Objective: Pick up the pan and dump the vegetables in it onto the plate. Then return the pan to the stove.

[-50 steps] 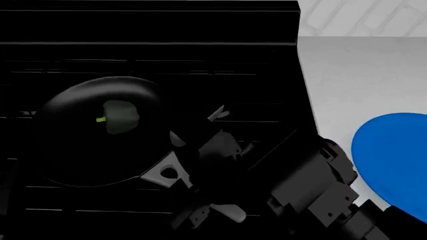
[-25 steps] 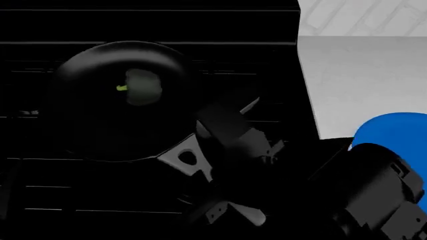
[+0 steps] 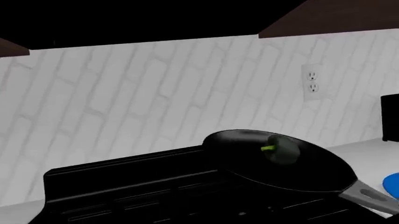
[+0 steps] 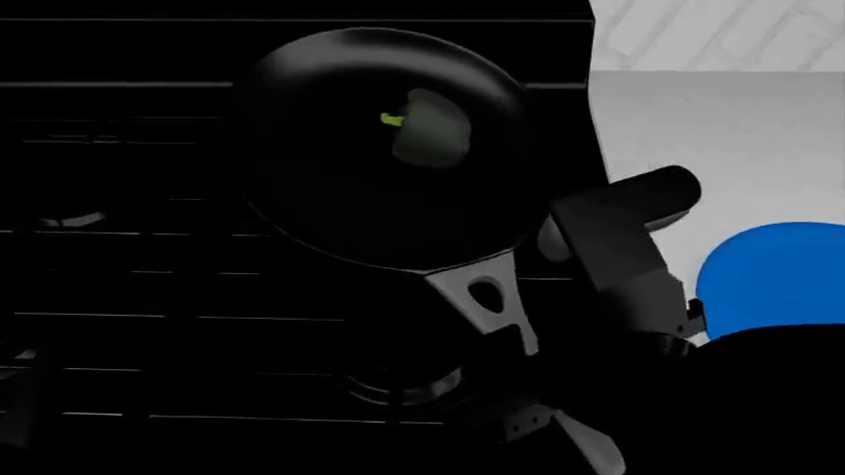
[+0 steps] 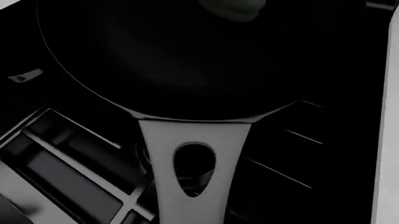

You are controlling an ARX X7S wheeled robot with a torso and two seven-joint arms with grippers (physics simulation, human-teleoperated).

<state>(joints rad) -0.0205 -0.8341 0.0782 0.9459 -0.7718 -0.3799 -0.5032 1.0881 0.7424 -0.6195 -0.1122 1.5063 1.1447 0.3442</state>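
Observation:
The black pan (image 4: 370,168) hangs in the air above the stove (image 4: 133,277), with the grey-green pepper (image 4: 433,139) lying in it. My right gripper (image 4: 535,356) is shut on the middle of the pan's grey handle (image 4: 492,297). In the right wrist view the handle (image 5: 193,186) with its teardrop hole runs up to the pan (image 5: 174,60). The blue plate (image 4: 766,282) lies on the counter to the right, partly hidden by my right arm. The left wrist view shows the pan (image 3: 274,170), the pepper (image 3: 283,153) and a sliver of the plate (image 3: 393,183). My left gripper is out of view.
A grey counter (image 4: 713,148) lies right of the stove. A round burner (image 4: 403,381) sits below the handle. A white brick wall with an outlet (image 3: 311,79) stands behind, with dark cabinets above and a dark object (image 3: 389,116) at the counter's far end.
The pan has risen off the stove and moved to the right and farther back, held by its handle. My right arm has moved with it and now covers part of the plate.

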